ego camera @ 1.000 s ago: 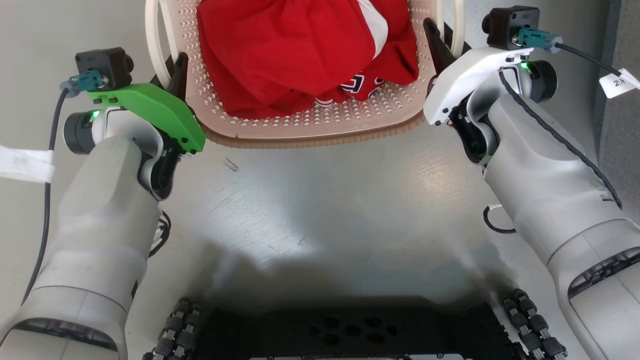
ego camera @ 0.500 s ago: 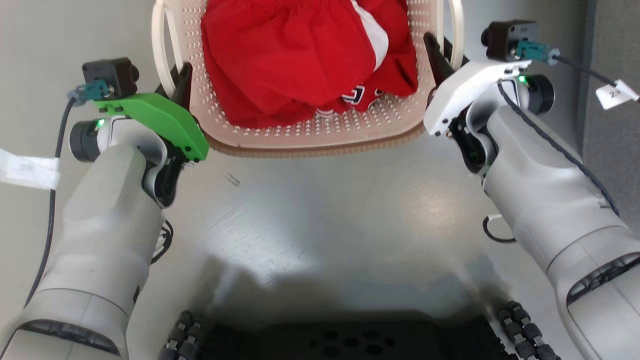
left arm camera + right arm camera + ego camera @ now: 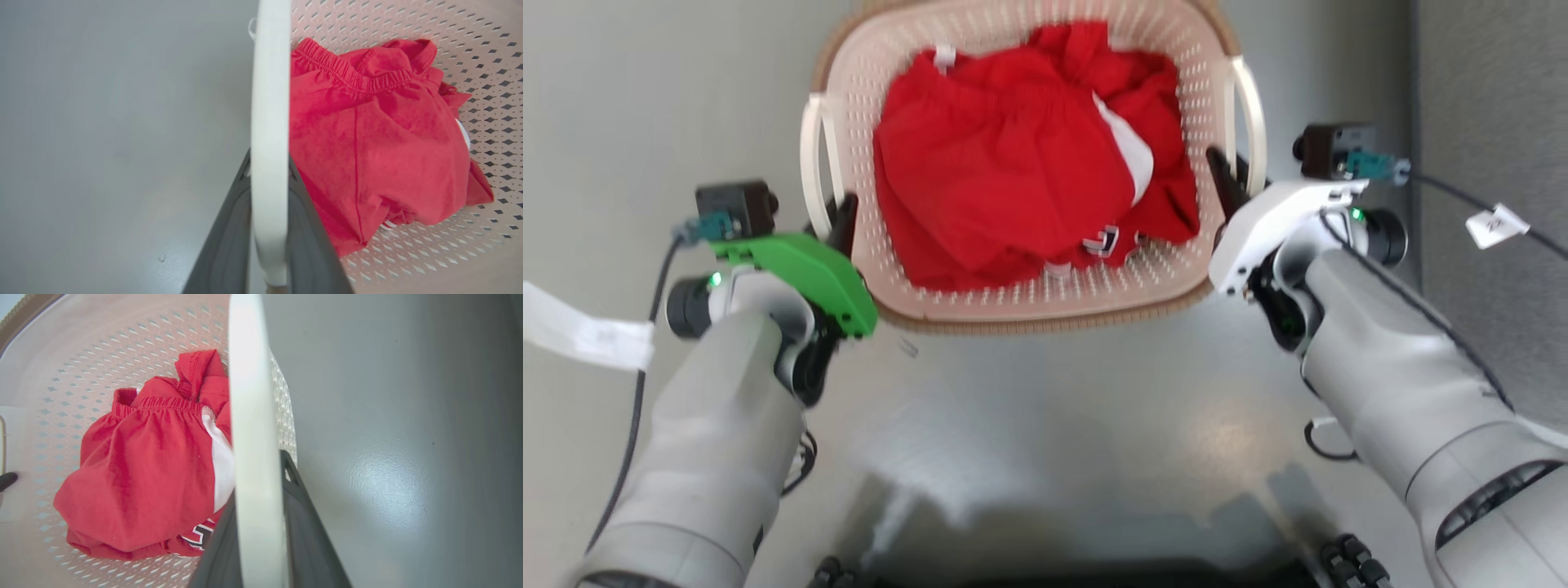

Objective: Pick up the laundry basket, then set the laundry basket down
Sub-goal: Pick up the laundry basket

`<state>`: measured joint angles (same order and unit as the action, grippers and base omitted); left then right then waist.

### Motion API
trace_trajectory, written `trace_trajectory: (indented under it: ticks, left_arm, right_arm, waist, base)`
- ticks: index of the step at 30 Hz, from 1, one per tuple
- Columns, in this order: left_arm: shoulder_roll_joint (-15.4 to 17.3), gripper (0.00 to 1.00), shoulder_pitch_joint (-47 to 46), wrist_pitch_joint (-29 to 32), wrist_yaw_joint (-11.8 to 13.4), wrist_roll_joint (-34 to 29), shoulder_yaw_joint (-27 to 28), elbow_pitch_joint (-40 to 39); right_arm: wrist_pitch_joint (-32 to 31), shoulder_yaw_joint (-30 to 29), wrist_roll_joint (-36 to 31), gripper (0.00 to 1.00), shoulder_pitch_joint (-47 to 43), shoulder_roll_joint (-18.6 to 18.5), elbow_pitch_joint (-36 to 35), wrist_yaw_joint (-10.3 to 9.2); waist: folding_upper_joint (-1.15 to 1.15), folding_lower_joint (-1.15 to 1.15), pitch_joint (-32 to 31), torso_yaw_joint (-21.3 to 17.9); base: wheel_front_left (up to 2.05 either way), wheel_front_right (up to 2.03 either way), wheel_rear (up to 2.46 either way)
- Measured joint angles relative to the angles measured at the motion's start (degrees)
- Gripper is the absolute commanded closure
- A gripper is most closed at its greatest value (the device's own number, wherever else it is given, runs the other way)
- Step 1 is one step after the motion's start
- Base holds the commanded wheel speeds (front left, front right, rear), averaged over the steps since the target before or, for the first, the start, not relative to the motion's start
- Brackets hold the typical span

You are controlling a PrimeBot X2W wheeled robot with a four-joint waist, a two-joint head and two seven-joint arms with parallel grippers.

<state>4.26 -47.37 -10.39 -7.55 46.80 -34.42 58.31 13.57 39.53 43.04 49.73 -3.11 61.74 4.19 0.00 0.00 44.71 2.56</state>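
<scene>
The laundry basket [image 3: 1029, 309] is located directly ahead of the robot, between the two arms, in the upper middle of the head view. Whether it is resting on the grey floor or held clear of it cannot be determined. A crumpled red garment [image 3: 1013, 204] with a white panel and a printed emblem is contained in it, covering most of the perforated bottom. The brown rim is seen along the near and far edges.

The left loop handle [image 3: 810, 175] is clamped by the left gripper [image 3: 841, 219]. In the left wrist view the white handle [image 3: 269, 122] is seen running straight up between the two dark fingers [image 3: 229, 228], which are pressed against it from both sides, with the garment [image 3: 380, 155] just beyond.

The right loop handle [image 3: 1252, 114] is clamped likewise by the right gripper [image 3: 1230, 175]. In the right wrist view the handle [image 3: 251, 416] is enclosed by both fingers [image 3: 310, 531], with perforated wall [image 3: 102, 347] and garment [image 3: 143, 477] to one side and bare floor to the other.

White tags are noted on the cables at the left [image 3: 580, 335] and right [image 3: 1494, 224]. A darker grey strip [image 3: 1486, 122] is noted along the right edge.
</scene>
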Motion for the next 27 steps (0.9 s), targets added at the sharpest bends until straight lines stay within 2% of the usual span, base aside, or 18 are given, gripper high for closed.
trace_trajectory:
  ticks: [27]
  left_arm:
    - [-0.5, 1.0, 12.4, 4.9, -0.3, 5.7, -2.7, 4.1]
  right_arm:
    - [-8.2, 5.7, 8.3, 1.0, -12.7, 1.1, 0.8, 0.58]
  waist:
    - [0.0, 0.0, -20.9, -2.7]
  base:
    - [0.0, 0.0, 0.0]
